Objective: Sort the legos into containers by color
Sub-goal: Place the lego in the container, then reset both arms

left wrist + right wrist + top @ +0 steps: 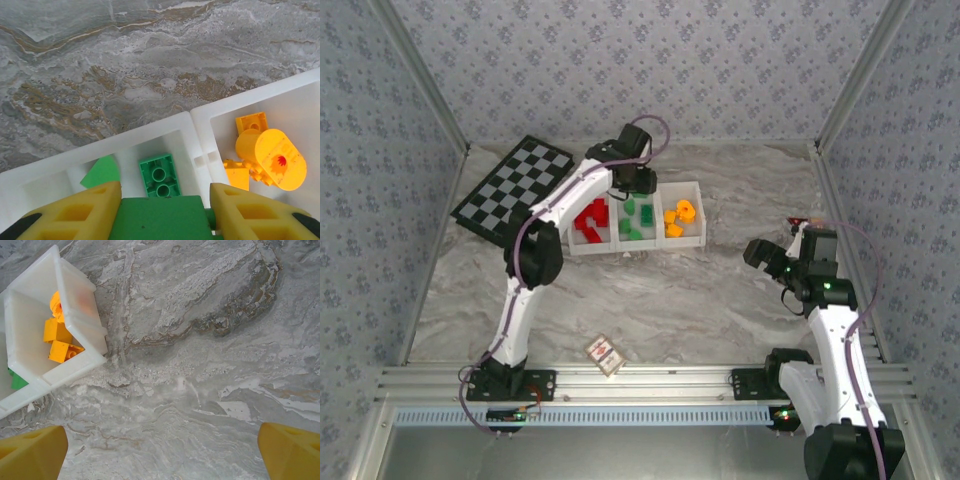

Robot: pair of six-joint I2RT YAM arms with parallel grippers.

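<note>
Now the left claw (161,214) holds a green brick (155,222) tight at the bottom of the frame, right above the middle box (135,149) of the tray (260,94), where other green legos (159,175) lie, so colors match; the right claw (160,455) hangs wide open over bare desk (200,365).

White tray (660,245) holds red legos (592,220), green legos (638,218), orange-yellow legos (678,218); checkerboard (510,185) is black-and-grey.

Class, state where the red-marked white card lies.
Top view: the white card lies near the table's front edge, right of the left arm's base.
</note>
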